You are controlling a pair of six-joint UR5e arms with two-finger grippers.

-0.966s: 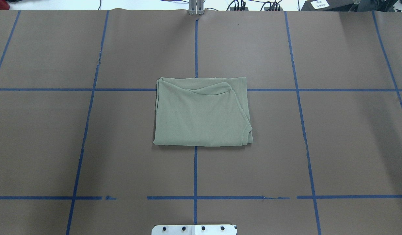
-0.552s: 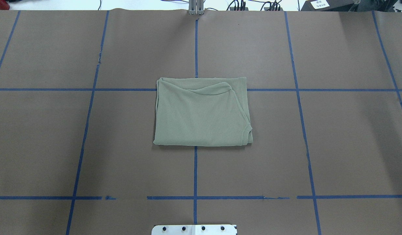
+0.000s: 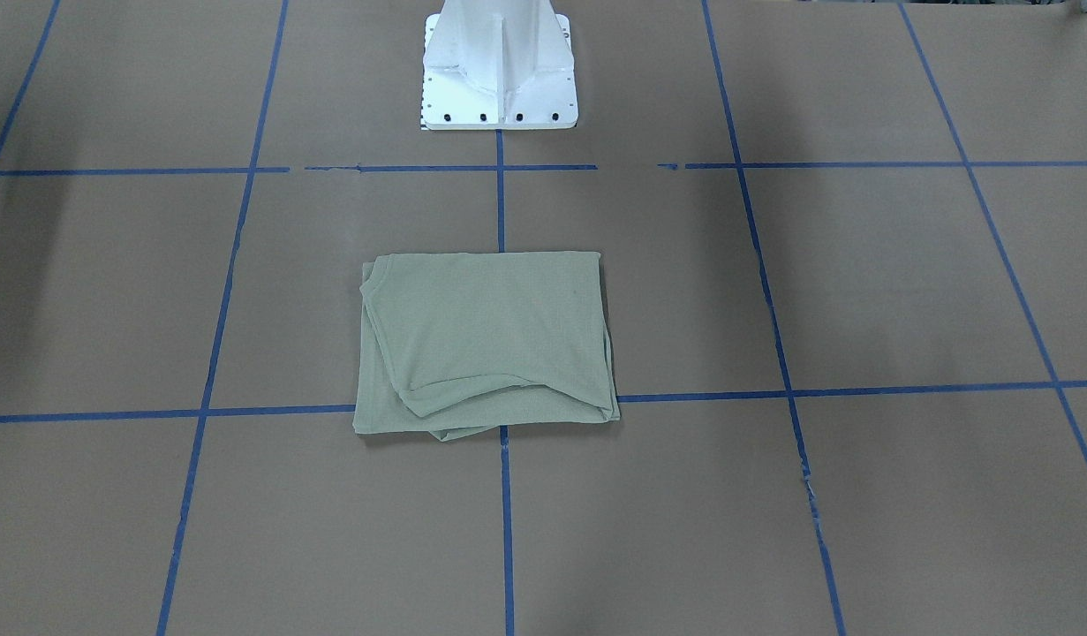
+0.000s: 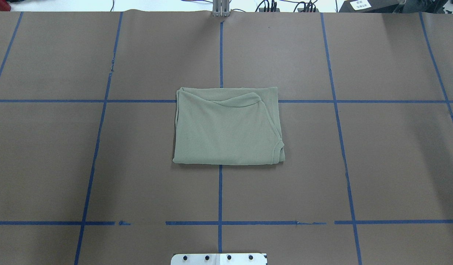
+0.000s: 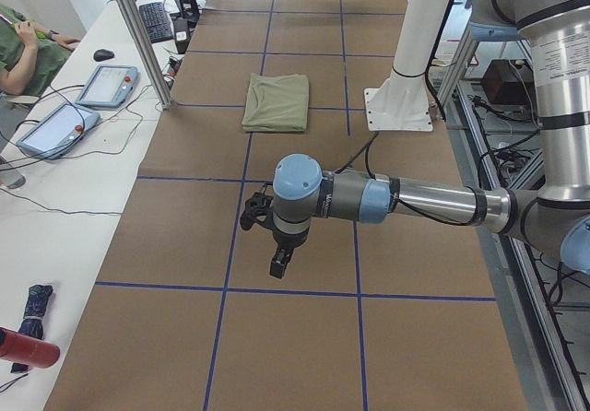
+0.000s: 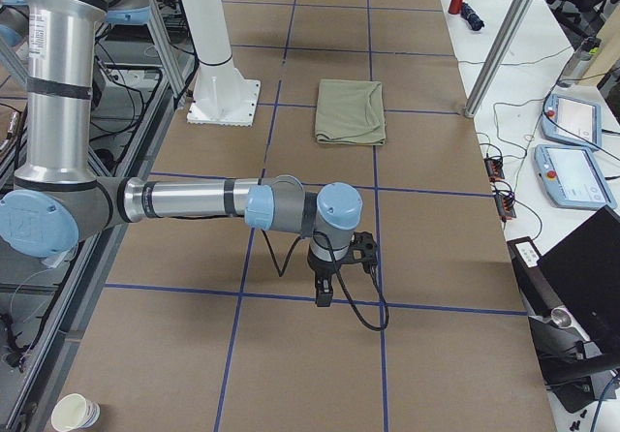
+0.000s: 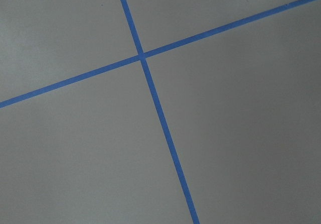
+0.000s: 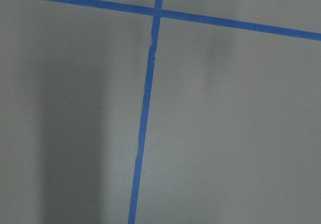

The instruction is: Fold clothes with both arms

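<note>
Shirt (image 4: 226, 127): folded into a flat rectangle at the middle of the table (image 4: 377, 165), lying across the central line of the blue tape grid (image 4: 220, 195).
Surroundings: the white pedestal base (image 3: 499, 71) stands at the robot-side edge, well apart from the shirt. Teach pendants (image 5: 109, 86) lie on the white bench beyond the far edge.
Left arm (image 5: 406, 201): forearm held level over the table's left end, wrist turned downward.
Left gripper (image 5: 277, 265): points down above the tape grid, far from the shirt; whether its fingers are spread cannot be told.
Right arm (image 6: 194, 200): posed likewise over the right end.
Right gripper (image 6: 324, 294): points down, clear of the shirt; finger spacing cannot be told.
</note>
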